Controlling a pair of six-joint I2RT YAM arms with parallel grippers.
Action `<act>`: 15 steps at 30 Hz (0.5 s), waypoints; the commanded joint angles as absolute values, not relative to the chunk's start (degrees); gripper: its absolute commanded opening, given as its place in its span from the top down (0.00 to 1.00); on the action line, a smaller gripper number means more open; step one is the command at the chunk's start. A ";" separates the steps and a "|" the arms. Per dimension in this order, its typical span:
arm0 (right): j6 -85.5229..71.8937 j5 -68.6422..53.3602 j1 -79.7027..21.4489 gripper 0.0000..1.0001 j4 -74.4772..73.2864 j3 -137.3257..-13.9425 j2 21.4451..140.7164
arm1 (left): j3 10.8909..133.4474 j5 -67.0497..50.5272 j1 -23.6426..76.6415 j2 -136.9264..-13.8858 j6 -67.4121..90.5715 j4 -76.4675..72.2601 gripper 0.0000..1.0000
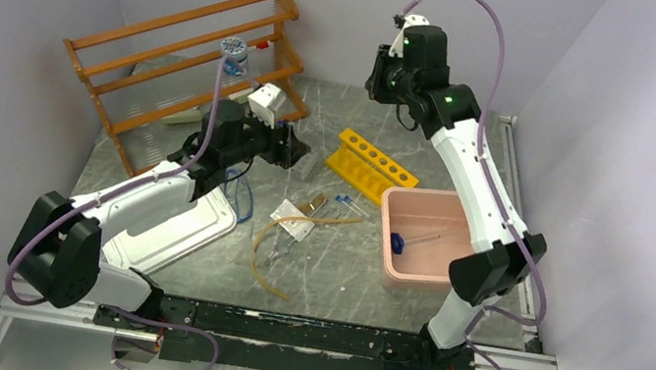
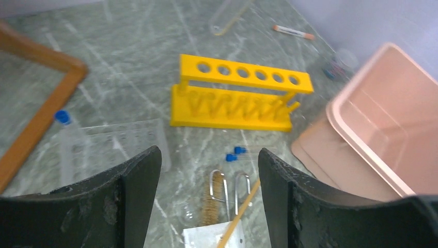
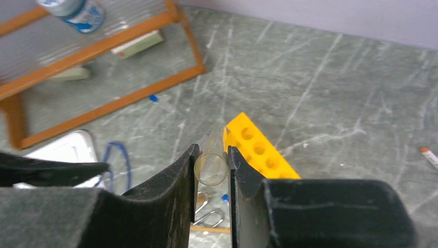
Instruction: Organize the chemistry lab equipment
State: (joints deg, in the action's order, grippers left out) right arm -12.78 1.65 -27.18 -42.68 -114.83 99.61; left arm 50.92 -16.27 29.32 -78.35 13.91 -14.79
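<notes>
table point(image 1: 340, 271) grey marbled | walls point(image 1: 353, 0) pale lilac | right tool point(image 3: 213, 155) grips clear tube point(image 3: 210, 170)

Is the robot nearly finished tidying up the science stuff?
Not nearly. Done: one small blue-tipped item lies in the pink bin. In hand: the right hand grips a clear tube, and every hole of the yellow rack is empty. The left hand is open and holds nothing. Left: the tan hose, white packet and blue cord lie loose on the table.
</notes>
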 commanded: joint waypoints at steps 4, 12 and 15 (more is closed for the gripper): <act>-7.05 13.55 -28.88 0.87 -44.35 -117.55 106.48 | 48.81 -1.88 28.04 -74.80 18.55 -14.62 0.29; -6.22 12.28 -29.64 0.87 -37.04 -110.69 107.69 | 45.57 -6.71 27.77 -73.54 19.83 -17.52 0.30; -6.48 11.85 -29.91 0.87 -34.56 -108.06 107.58 | 45.01 -6.56 27.77 -73.24 20.20 -17.67 0.31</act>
State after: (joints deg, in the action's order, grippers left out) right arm -7.16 11.38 -29.34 -40.12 -110.78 108.16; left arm 45.89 -5.58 28.16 -74.83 18.98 -14.96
